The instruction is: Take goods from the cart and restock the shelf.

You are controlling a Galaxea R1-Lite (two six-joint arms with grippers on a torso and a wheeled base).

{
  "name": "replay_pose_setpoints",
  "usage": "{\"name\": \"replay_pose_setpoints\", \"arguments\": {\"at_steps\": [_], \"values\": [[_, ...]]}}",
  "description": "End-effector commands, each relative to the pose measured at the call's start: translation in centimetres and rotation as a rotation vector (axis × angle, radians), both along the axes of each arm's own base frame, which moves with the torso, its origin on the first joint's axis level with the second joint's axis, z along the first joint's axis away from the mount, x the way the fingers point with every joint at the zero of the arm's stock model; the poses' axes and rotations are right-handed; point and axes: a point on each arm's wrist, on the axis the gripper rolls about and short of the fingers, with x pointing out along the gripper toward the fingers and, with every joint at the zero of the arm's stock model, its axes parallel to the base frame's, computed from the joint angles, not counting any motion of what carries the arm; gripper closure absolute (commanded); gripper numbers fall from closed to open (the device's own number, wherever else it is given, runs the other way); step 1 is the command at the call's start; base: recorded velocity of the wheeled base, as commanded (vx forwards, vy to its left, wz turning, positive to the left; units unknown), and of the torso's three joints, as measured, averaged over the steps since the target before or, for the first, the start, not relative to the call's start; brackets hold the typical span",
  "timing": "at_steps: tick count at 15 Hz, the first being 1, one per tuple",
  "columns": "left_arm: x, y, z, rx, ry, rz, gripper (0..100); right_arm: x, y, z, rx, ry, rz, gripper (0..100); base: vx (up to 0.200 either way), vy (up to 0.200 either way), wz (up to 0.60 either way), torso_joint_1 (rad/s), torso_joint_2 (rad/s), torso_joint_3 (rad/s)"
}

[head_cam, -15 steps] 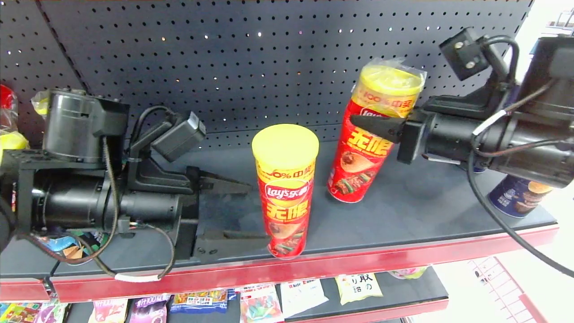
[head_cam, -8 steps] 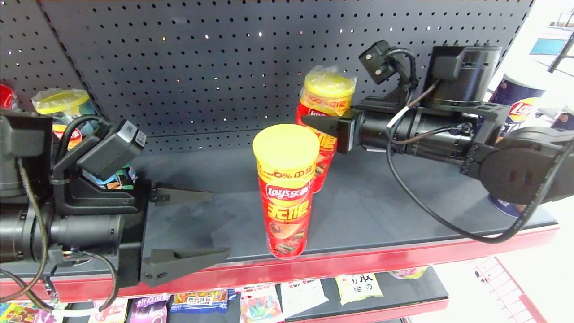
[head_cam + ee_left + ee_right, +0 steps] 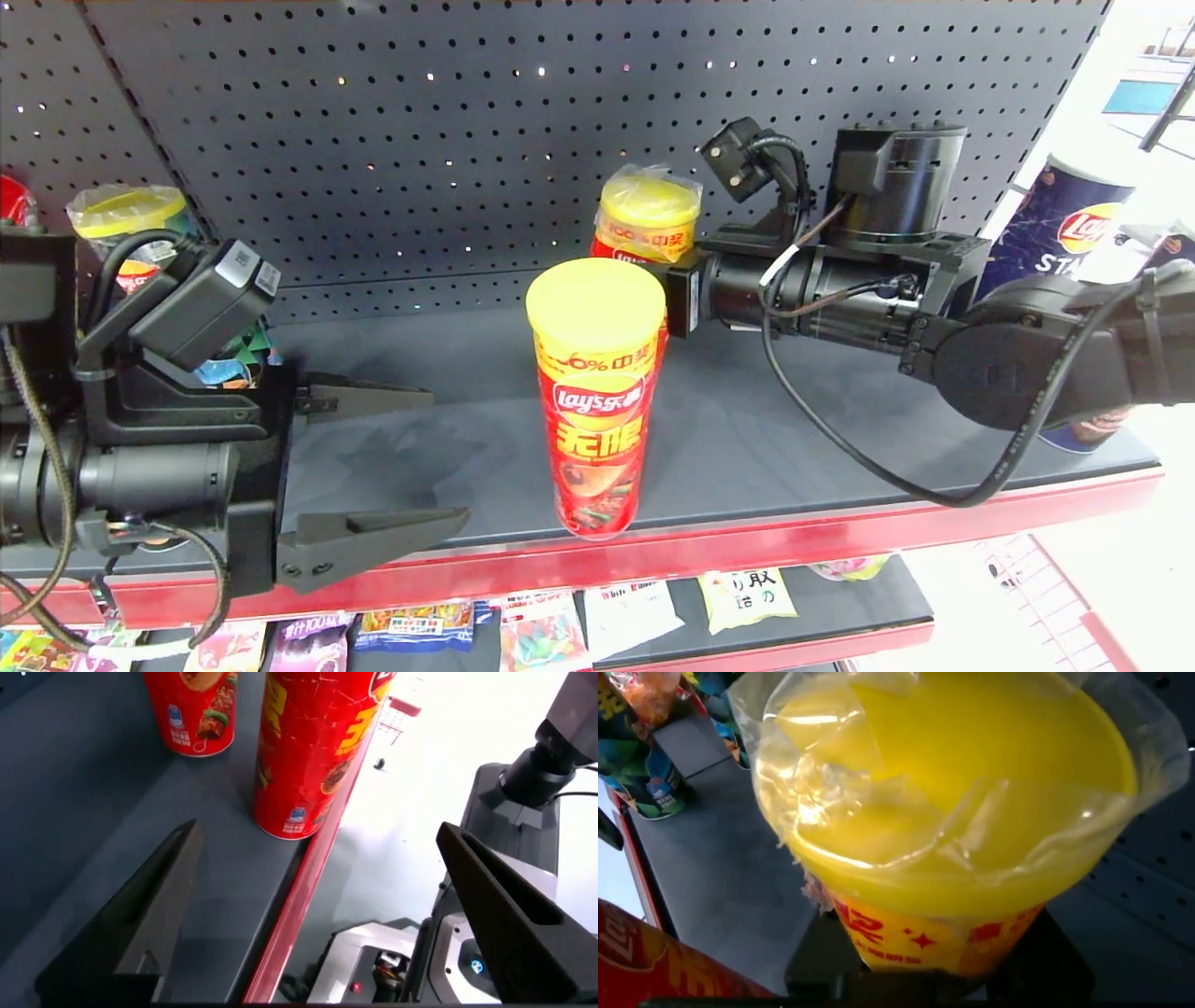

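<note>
The dark shelf (image 3: pixel 766 448) carries two red chip cans. The left pincer (image 3: pixel 448 457) gapes wide and empty, apart from the front can (image 3: pixel 597 411) at the shelf's red edge. The right pincer (image 3: pixel 665 273) is clenched on the plastic-wrapped can (image 3: pixel 647 217), which is upright behind the front one.

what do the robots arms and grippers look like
Both arms are black with round motor housings. The left gripper has two long wedge-shaped fingers tapering to points; the right gripper is black too. A boxy black camera rides each wrist: the left camera has a small white label, the right camera looks plain. A loose black cable with a white band loops under the right arm.
</note>
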Motion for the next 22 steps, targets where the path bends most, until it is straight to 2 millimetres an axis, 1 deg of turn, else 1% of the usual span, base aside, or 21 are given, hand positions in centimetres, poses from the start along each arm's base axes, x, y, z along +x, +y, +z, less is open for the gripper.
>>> {"name": "replay_pose_setpoints", "arguments": {"at_steps": [1, 2, 4, 6, 9, 11, 13, 15, 16, 17, 19, 20, 22], "values": [[0.0, 0.0, 0.0, 0.000, -0.001, -0.001, 0, -0.1, 0.1, -0.1, -0.005, 0.005, 0.005, 100, 0.000, 0.000, 0.00, 0.000, 0.00, 0.000], [0.0, 0.0, 0.0, 0.000, -0.001, 0.001, 0, -0.1, 0.1, -0.1, -0.004, 0.009, 0.003, 0, 0.000, 0.000, 0.00, 0.000, 0.00, 0.000], [0.0, 0.0, 0.0, 0.000, -0.001, 0.001, 0, -0.4, -0.1, -0.2, -0.007, 0.010, 0.002, 0, 0.000, 0.000, 0.00, 0.000, 0.00, 0.000], [0.1, 0.0, -0.1, 0.007, 0.002, 0.012, 0, -1.5, -0.9, 0.1, -0.009, 0.015, -0.005, 0, 0.000, 0.000, 0.00, 0.000, 0.00, 0.000], [0.1, 0.3, -0.3, 0.015, 0.006, 0.038, 0, -3.2, -2.2, 0.9, 0.000, 0.006, -0.023, 0, 0.000, 0.000, 0.00, 0.000, 0.00, 0.000], [0.2, 0.5, -0.8, 0.025, 0.020, 0.057, 0, -4.6, -3.2, 1.2, 0.007, 0.018, -0.032, 0, 0.000, 0.000, 0.00, 0.000, 0.00, 0.000], [0.1, 0.7, -1.1, 0.040, 0.026, 0.086, 0, -6.0, -4.6, 1.5, 0.014, 0.018, -0.096, 0, 0.000, 0.000, 0.00, 0.000, 0.00, 0.000], [0.1, 0.7, -1.3, 0.043, 0.031, 0.086, 0, -7.2, -6.1, 1.4, 0.011, 0.027, -0.176, 0, 0.000, 0.000, 0.00, 0.000, 0.00, 0.000], [0.1, 0.7, -1.3, 0.045, 0.034, 0.087, 0, -7.7, -6.7, 1.2, 0.008, 0.032, -0.190, 0, 0.000, 0.000, 0.00, 0.000, 0.00, 0.000], [-0.1, 0.8, -2.0, 0.059, 0.052, 0.096, 0, -9.1, -7.8, 0.7, 0.002, 0.041, -0.198, 0, 0.000, 0.000, 0.00, 0.000, 0.00, 0.000], [-0.5, 0.9, -3.3, 0.092, 0.084, 0.119, 0, -11.9, -9.6, -0.8, -0.021, 0.070, -0.197, 0, 0.000, 0.000, 0.00, 0.000, 0.00, 0.000], [-0.4, 0.9, -3.5, 0.102, 0.092, 0.126, 0, -13.6, -10.8, -1.6, -0.031, 0.082, -0.197, 0, 0.000, 0.000, 0.00, 0.000, 0.00, 0.000], [0.0, 0.8, -3.7, 0.126, 0.092, 0.154, 0, -16.2, -12.5, -3.1, -0.041, 0.093, -0.199, 0, 0.000, 0.000, 0.00, 0.000, 0.00, 0.000]]}}
